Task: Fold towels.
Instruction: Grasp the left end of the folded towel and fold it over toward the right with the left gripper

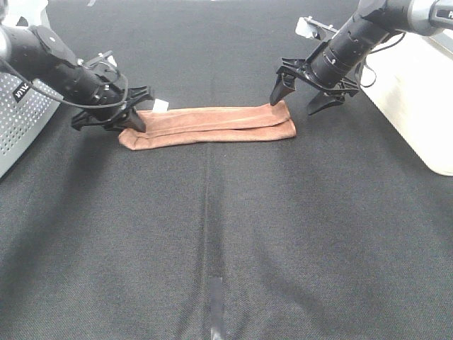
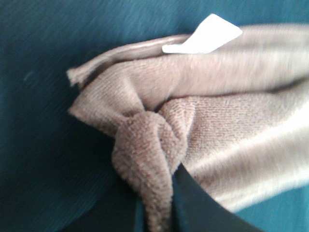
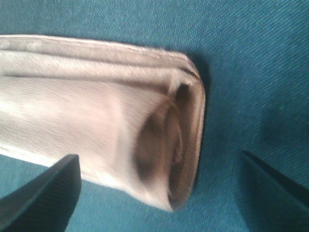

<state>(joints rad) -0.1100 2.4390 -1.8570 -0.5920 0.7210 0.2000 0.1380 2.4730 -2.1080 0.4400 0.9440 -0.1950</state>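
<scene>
The brown towel [image 1: 209, 126] lies folded into a long narrow strip across the black table cloth, with its white tag [image 1: 161, 105] at the left end. My left gripper [image 1: 131, 120] is shut on the towel's left end. In the left wrist view a bunch of terry cloth [image 2: 149, 159] is pinched between the fingers [image 2: 193, 203], with the tag [image 2: 203, 35] beyond. My right gripper [image 1: 297, 99] is open just above the towel's right end. In the right wrist view its fingers [image 3: 43, 193] stand wide apart on either side of the layered folded end [image 3: 169, 125], not touching it.
A grey perforated box [image 1: 21, 120] stands at the left edge of the table. A white box [image 1: 417, 92] stands at the right edge. A strip of grey tape [image 1: 216, 297] lies on the cloth near the front middle.
</scene>
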